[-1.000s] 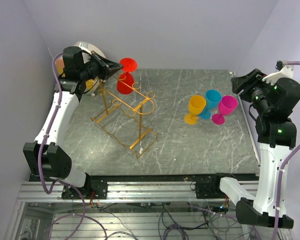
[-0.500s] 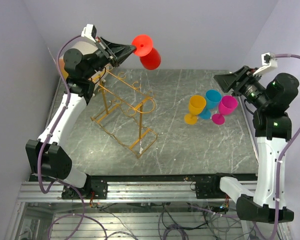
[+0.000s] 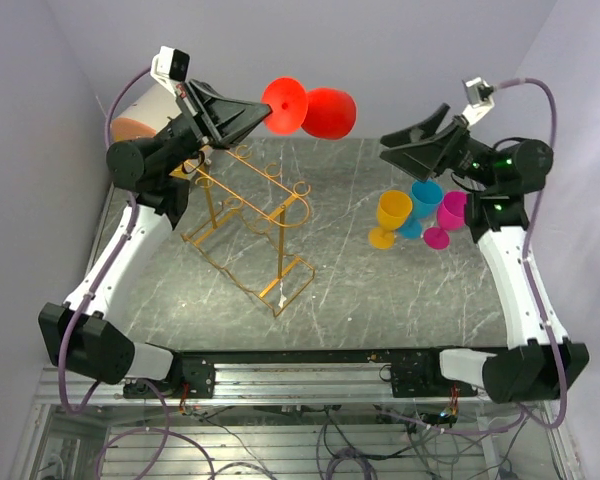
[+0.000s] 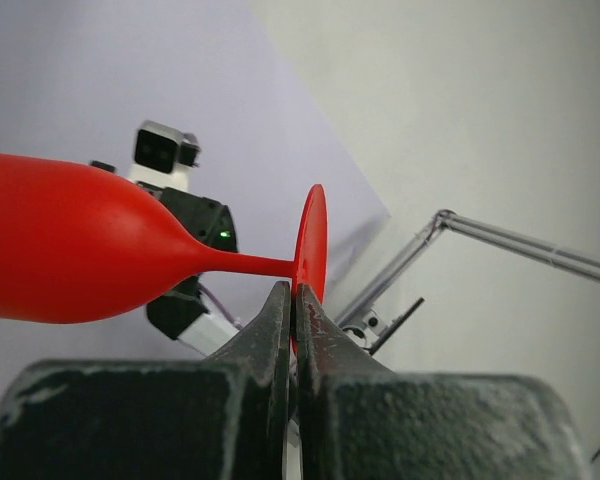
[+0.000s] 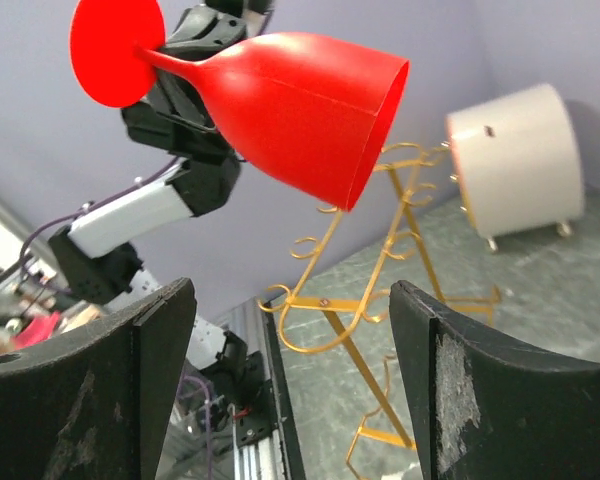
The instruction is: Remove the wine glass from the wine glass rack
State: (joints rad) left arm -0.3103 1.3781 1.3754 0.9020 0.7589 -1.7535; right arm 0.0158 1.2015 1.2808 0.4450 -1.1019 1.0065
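Note:
My left gripper [image 3: 263,108] is shut on the round foot of a red wine glass [image 3: 325,112] and holds it high in the air, lying sideways with its bowl toward the right arm. In the left wrist view the jaws pinch the foot's rim and the red glass [image 4: 70,250] runs off to the left. The gold wire wine glass rack [image 3: 250,232] stands on the grey table below, with no glass on it. My right gripper [image 3: 392,148] is open and empty, raised and facing the glass, a short gap from its bowl. The right wrist view shows the red glass [image 5: 300,105] above the rack [image 5: 380,260].
A yellow glass [image 3: 390,217], a blue glass [image 3: 423,203] and a pink glass [image 3: 451,217] stand together at the table's right. A cream-and-orange drum [image 3: 138,108] sits in the far left corner, also in the right wrist view [image 5: 517,160]. Walls close in on both sides.
My left gripper has lifted the red glass off the rack and carried it up and to the right. My right arm has swung up and left toward the glass, jaws open.

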